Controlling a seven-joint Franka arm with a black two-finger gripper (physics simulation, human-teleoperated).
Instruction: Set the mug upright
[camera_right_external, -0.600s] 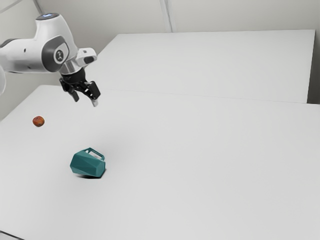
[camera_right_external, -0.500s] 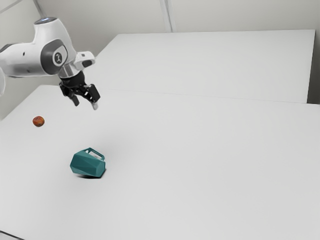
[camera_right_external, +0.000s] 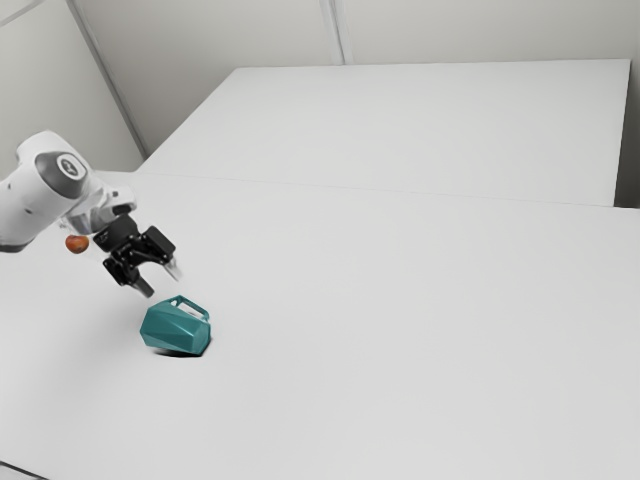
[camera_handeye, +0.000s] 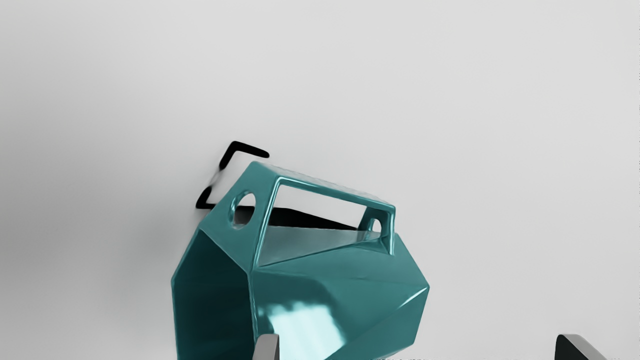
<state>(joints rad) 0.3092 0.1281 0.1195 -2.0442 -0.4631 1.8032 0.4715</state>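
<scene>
1. The mug (camera_right_external: 177, 328) lies on its side near the pincer (camera_right_external: 160, 280), lower and slightly toward the exterior view's right; it is not upright.
2. Its handle (camera_handeye: 330, 191) stands clear of the body; the open mouth (camera_handeye: 215, 300) is by one finger (camera_handeye: 268, 349), the closed end between the two.
3. Our pincer is wide apart and holds nothing. We judge this an approach: we should centre over the body before going lower, since one finger might catch the rim.
4. We would then close gently, lift a little, roll the mouth upward and lower the base flat, letting go only once it sits steady. The faceted sides could slip.
5. Behind the pincer, by the arm (camera_right_external: 35, 205), is a small reddish-orange round object (camera_right_external: 77, 243).
6. The tabletop (camera_right_external: 400, 330) looks smooth and white; pale walls (camera_right_external: 55, 80) stand beyond the pincer.
</scene>
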